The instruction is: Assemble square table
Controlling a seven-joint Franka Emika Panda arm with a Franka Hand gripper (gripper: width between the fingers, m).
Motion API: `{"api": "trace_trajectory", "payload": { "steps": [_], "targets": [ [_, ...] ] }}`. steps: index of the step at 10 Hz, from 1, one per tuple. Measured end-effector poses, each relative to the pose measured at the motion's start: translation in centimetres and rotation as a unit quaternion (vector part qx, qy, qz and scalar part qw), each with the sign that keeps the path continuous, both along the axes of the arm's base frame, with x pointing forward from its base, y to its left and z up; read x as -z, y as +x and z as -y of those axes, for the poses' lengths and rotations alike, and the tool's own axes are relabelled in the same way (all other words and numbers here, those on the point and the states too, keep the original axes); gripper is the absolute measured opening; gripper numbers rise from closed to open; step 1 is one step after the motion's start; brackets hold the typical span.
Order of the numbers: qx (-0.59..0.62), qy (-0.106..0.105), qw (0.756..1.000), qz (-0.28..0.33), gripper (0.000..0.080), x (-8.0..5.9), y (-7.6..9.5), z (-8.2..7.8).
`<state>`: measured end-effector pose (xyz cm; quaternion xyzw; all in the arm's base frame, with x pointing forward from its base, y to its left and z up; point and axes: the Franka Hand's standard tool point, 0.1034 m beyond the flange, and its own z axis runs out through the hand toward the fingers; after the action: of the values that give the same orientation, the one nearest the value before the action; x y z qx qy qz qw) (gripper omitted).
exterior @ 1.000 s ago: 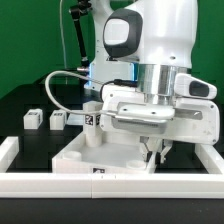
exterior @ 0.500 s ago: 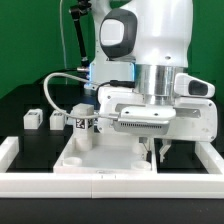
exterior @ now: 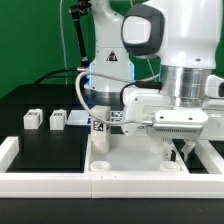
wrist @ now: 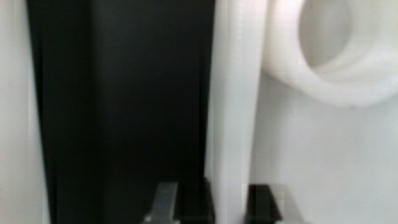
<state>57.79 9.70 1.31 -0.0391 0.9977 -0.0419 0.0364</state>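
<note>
The white square tabletop (exterior: 130,160) lies on the black table with its rim up. One white leg (exterior: 100,133) with a black-and-white tag stands upright in its far left corner. My gripper (exterior: 180,152) is down at the tabletop's right side in the exterior view. In the wrist view my gripper (wrist: 217,205) has one finger on each side of the tabletop's raised rim (wrist: 233,100) and is shut on it. A round corner socket (wrist: 347,60) shows beside the rim. Two loose legs (exterior: 33,118) (exterior: 58,120) sit on the table at the exterior view's left, and a third white piece (exterior: 77,118) lies next to them.
The long white border rail (exterior: 90,186) runs along the front, with a side rail running back at the exterior view's left (exterior: 8,150). The arm's large white body (exterior: 180,60) hangs over the tabletop's right half. Cables (exterior: 75,80) hang behind, against a green backdrop.
The arm has moved to the exterior view's right. The tabletop and its upright leg have slid right with it. The loose legs have stayed put.
</note>
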Motion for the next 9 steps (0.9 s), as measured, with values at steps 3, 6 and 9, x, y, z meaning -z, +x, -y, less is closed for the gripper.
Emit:
{"api": "trace_trajectory", "payload": {
  "steps": [3,6,9],
  "targets": [
    [0.019,-0.019,0.999,-0.029,0.0061,0.0,0.2,-2.1],
    [0.026,-0.032,0.998,-0.054,0.0061,0.2,0.3,-2.8],
    [0.027,-0.033,0.997,-0.057,0.0061,0.3,0.0,-2.5]
  ]
}}
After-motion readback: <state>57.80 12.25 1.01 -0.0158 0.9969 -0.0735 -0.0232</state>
